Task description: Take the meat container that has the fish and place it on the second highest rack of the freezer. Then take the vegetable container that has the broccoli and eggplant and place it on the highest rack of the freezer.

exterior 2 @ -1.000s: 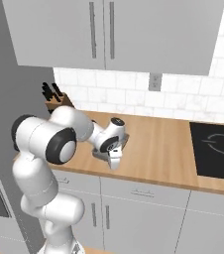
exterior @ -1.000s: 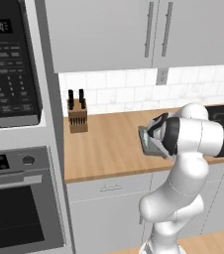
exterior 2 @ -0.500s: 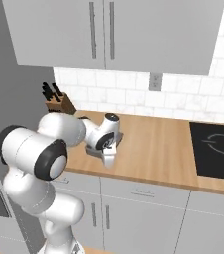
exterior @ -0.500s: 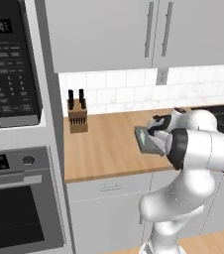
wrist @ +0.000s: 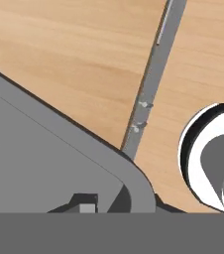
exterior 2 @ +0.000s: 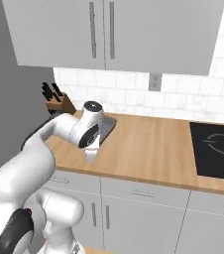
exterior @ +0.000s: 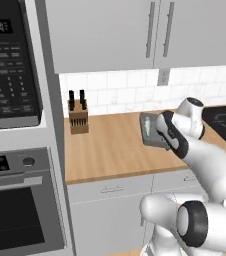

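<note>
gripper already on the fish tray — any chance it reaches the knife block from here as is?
Probably not while loaded. The gripper is shut on the tray, held off the counter. The knife block stands apart by the wall with bare counter between; path looks free, hand isn't.

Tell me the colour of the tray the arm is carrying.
Dark grey; the meat container shows best in the left base view.

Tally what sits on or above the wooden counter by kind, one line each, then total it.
Knife block: 1
Meat container, lifted off the counter: 1
Fish in it: 1
Cooktop: 1
Wall outlet: 1
Total: 5
</note>
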